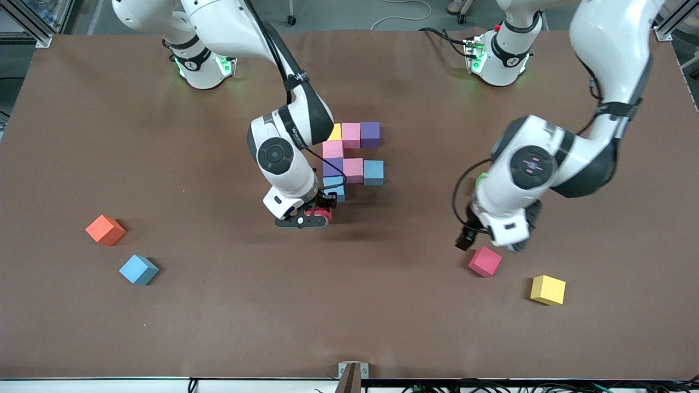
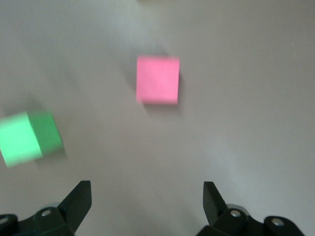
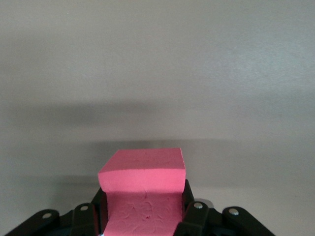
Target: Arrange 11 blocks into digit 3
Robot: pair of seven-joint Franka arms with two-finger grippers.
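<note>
A partial figure of touching cubes sits mid-table: yellow (image 1: 335, 132), pink (image 1: 350, 135) and purple (image 1: 370, 134) in a row, then pink (image 1: 332, 149), purple (image 1: 332, 166), pink (image 1: 353, 170), light blue (image 1: 373, 172) and light blue (image 1: 334, 188). My right gripper (image 1: 307, 217) is shut on a red cube (image 1: 321, 213) right by that last light blue cube; the right wrist view shows the cube (image 3: 142, 191) between the jaws. My left gripper (image 1: 489, 241) is open (image 2: 147, 206) over the table beside a loose red cube (image 1: 484, 261) (image 2: 157, 79).
A yellow cube (image 1: 548, 289) lies near the loose red one. A green cube (image 2: 29, 137) lies mostly hidden under the left arm (image 1: 481, 178). An orange cube (image 1: 105, 230) and a blue cube (image 1: 138, 269) lie toward the right arm's end.
</note>
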